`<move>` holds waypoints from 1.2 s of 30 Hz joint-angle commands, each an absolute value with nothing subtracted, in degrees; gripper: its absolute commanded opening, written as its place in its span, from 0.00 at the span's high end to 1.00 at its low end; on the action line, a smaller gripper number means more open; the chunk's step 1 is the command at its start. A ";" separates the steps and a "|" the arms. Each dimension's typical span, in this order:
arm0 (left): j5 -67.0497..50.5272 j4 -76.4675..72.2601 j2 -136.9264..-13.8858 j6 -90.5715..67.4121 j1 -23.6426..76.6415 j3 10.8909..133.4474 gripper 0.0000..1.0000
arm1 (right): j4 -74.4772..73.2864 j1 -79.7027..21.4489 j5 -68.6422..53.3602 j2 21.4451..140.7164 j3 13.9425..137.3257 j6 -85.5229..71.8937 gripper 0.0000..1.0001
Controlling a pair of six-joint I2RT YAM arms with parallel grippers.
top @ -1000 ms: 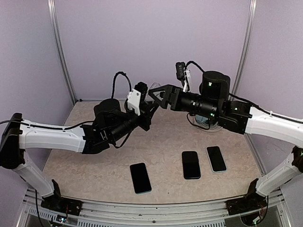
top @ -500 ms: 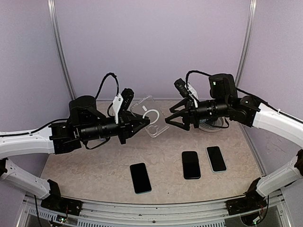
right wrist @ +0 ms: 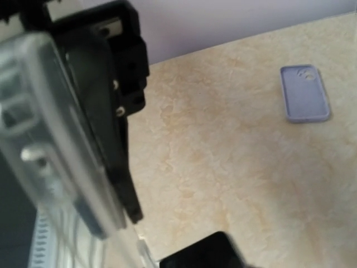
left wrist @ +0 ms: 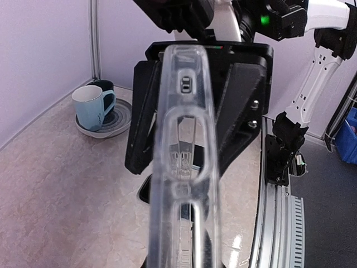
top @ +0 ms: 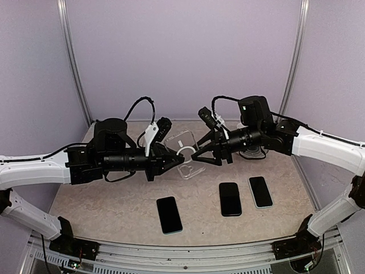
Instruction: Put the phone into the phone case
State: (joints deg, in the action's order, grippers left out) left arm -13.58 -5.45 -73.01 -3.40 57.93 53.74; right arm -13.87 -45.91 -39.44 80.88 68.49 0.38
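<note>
A clear phone case (top: 183,153) is held in the air over the table's middle by my left gripper (top: 170,162), which is shut on its near end. In the left wrist view the case (left wrist: 183,162) stands edge-on. My right gripper (top: 198,156) is open, and its black fingers (left wrist: 242,106) straddle the case's far end with gaps on both sides. In the right wrist view the case (right wrist: 53,145) fills the left side, blurred. Three black phones lie on the table: left (top: 169,214), middle (top: 230,198) and right (top: 260,191).
A light blue cup (left wrist: 91,106) on a grey saucer (left wrist: 114,124) stands at the back right, partly behind the right arm in the top view (top: 254,153). A lilac phone case (right wrist: 304,93) lies flat on the table. Metal rails edge the table (top: 171,251).
Both arms came down from high at the back. The left gripper still holds the clear case; in the last half second the right gripper moved left until its open fingers reached the case's end.
</note>
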 commanded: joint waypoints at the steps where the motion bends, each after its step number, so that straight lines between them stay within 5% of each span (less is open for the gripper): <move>1: -12.35 -8.07 -72.42 -5.37 57.62 54.06 1.00 | -12.02 -46.49 -37.88 79.19 67.04 -1.80 0.41; 4: -8.59 -20.42 -69.20 -13.26 56.49 48.30 1.00 | -4.91 -45.75 -38.31 77.01 60.40 -6.73 0.26; 8: -9.24 -47.02 -64.56 -21.98 57.02 36.86 1.00 | 6.73 -46.75 -41.10 76.56 56.83 -13.62 0.24; 13: -10.25 -45.14 -67.28 -21.89 58.15 40.18 1.00 | 18.83 -48.60 -39.36 72.92 52.94 -17.06 0.28; 23: -12.26 -47.12 -68.97 -23.23 59.04 39.20 1.00 | 20.92 -48.69 -41.80 70.58 52.56 -18.52 0.99; 26: -13.84 -46.93 -69.49 -22.76 59.21 39.20 1.00 | 16.45 -48.48 -40.39 69.72 53.49 -16.61 1.00; 27: -14.52 -45.74 -69.58 -21.94 59.16 39.45 0.89 | 13.59 -48.13 -40.23 69.32 54.08 -15.04 1.00; 29: -12.21 -37.59 -68.90 -18.39 58.89 41.45 0.09 | 2.35 -46.34 -39.21 68.64 57.32 -8.66 1.00; 30: -9.20 -31.36 -68.18 -15.01 58.81 42.86 0.02 | -7.52 -45.66 -37.21 68.57 59.93 -3.09 1.00; 36: 6.70 -1.95 -63.91 5.45 61.15 51.46 0.01 | -45.22 -48.38 -3.11 72.59 71.02 21.29 1.00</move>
State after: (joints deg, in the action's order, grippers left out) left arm -3.11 -21.85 -67.13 -9.87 59.27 46.00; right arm -17.65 -46.28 -24.93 70.70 66.26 3.11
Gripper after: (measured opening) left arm 0.983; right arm 0.059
